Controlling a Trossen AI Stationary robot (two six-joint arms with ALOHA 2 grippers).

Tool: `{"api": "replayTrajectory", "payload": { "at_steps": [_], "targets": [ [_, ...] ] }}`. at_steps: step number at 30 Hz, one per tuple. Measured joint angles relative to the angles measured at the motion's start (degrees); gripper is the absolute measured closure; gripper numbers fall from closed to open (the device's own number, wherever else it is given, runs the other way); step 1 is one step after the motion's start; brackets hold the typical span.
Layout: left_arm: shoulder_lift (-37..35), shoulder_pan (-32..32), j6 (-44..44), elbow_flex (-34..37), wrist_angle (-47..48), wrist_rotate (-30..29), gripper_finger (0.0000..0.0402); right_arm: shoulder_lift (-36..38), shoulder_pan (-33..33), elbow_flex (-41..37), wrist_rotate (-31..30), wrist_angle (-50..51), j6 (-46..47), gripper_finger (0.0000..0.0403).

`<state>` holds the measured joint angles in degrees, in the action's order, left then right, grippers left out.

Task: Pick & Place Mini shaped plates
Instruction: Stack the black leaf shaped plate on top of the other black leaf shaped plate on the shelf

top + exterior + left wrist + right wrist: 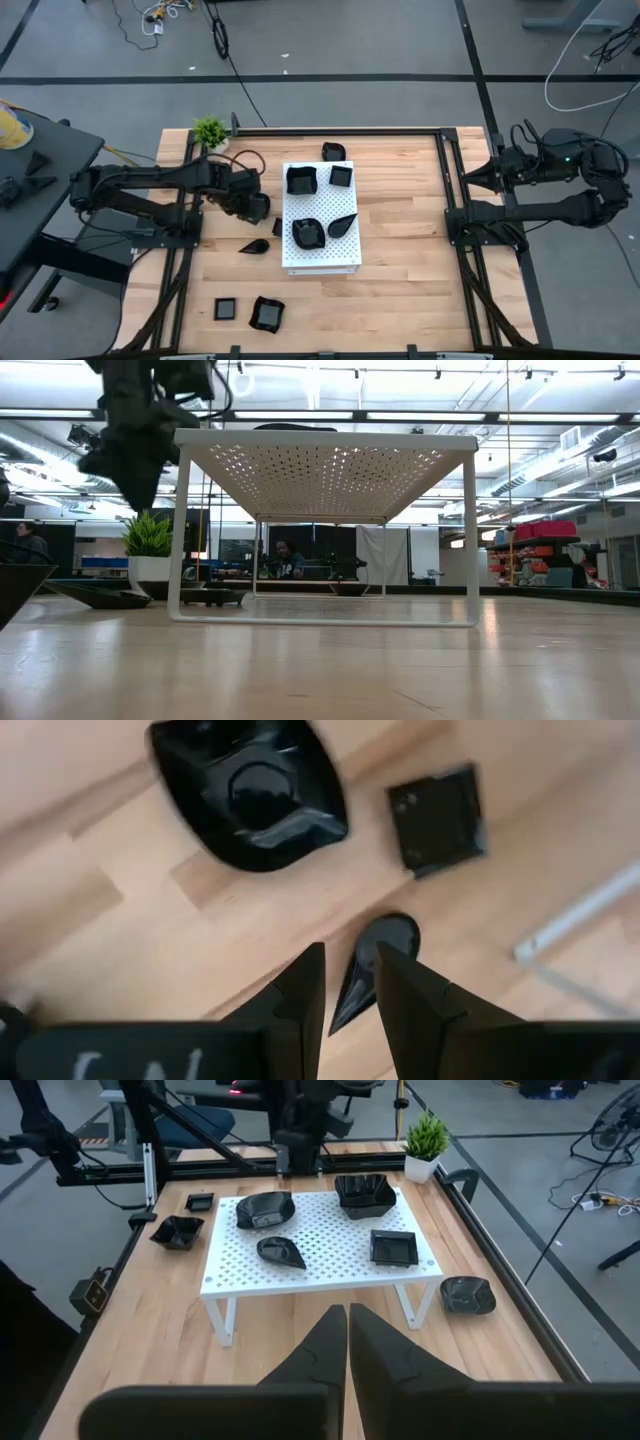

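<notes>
Cut off at the top edge of the left wrist view: a wavy-edged black plate. Partly hidden behind the left end effector there: a teardrop plate. Clipped at the left edge of the low view: a dark dish. Too small to tell: distant person.

The pale wooden table carries a white perforated rack at its middle, with a potted plant beyond the rack's far left corner and several black mini plates scattered around the rack.
</notes>
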<state>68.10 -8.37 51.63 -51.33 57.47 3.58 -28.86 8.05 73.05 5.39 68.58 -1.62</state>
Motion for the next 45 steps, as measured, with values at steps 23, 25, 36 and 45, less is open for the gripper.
{"api": "replayTrajectory", "payload": {
  "at_steps": [23,25,36,45],
  "targets": [
    [-0.4,-11.7,10.3,11.4,-7.9,-7.2,0.0307,0.0,0.0,0.0,0.0,0.0,0.0,0.0381],
    [-0.3,-12.8,9.4,12.3,-9.7,-6.6,0.0307,0.0,0.0,0.0,0.0,0.0,0.0,0.0381],
    [4.9,-17.2,3.2,13.2,-13.0,-5.5,0.0294,0.0,0.0,0.0,0.0,0.0,0.0,0.0381],
    [7.3,-18.6,2.3,13.2,-15.2,-4.2,0.0219,0.0,0.0,0.0,0.0,0.0,0.0,0.0381]
  ]
}}
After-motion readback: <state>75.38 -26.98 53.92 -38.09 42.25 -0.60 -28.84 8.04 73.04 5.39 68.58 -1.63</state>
